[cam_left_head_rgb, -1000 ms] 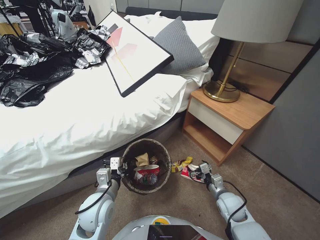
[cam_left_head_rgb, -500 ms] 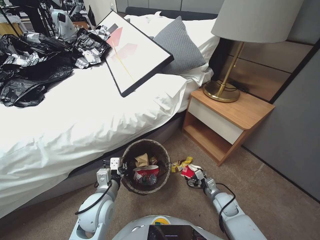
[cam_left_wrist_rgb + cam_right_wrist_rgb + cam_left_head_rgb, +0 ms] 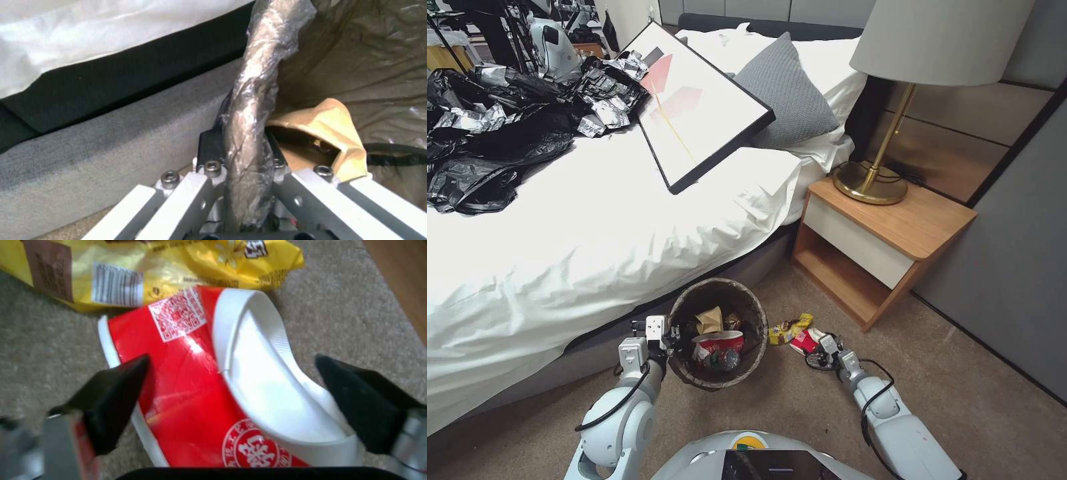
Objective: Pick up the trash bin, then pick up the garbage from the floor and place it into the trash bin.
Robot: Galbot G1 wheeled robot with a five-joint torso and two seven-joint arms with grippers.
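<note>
While left tool (image 3: 672,338) clamped on trash bin (image 3: 718,291) rim, right tool (image 3: 231,391) spread astride crushed cup (image 3: 209,400).

- Both arms are rounded silver-grey shells with black cables looping along them.
- The left gripper (image 3: 244,186) has white bars with hex screws.
- The right gripper (image 3: 231,400) has black wedge-shaped fingertips (image 3: 116,396).

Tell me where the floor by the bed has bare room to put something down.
Bare carpet lies on the robot's right, bordered by the nightstand and the grey wall. Crowded: between the trash bin, held at its rim by the left gripper, and the nightstand, where the yellow wrapper and red cup lie under the open right gripper.
</note>
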